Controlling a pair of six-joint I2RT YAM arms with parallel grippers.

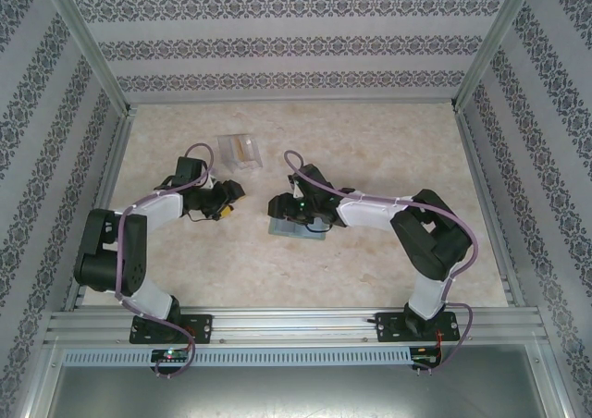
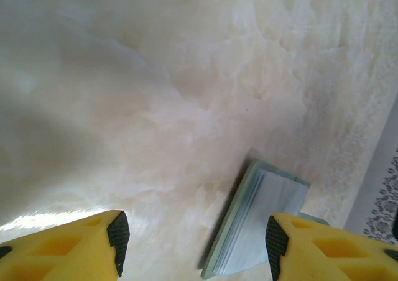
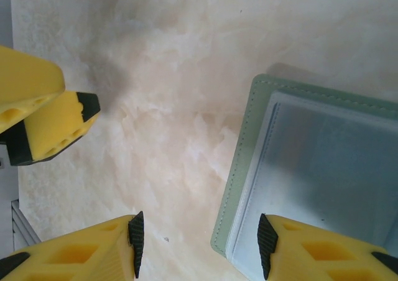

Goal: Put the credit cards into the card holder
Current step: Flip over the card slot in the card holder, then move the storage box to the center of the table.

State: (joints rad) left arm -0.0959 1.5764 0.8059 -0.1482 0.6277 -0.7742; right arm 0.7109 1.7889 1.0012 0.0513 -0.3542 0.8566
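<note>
The grey-green card holder [image 1: 298, 227] lies flat at mid-table. A bluish glossy rectangle [image 3: 329, 163], seemingly one of the holder's clear plastic card sleeves, lies flat on its panel inside the stitched edge. My right gripper [image 1: 278, 203] hovers at the holder's left end, open; in the right wrist view [image 3: 201, 244] its right finger is over the holder [image 3: 239, 169] and its left finger over bare table. My left gripper [image 1: 232, 205] stands open just left of it, holding nothing; in the left wrist view [image 2: 196, 239] the holder [image 2: 258, 225] lies below by the right finger.
A clear plastic box [image 1: 239, 150] with something yellowish inside stands behind the grippers. The left gripper's yellow fingers [image 3: 53, 122] show at the upper left of the right wrist view. Patterned walls enclose the marbled table [image 1: 370, 150] on three sides.
</note>
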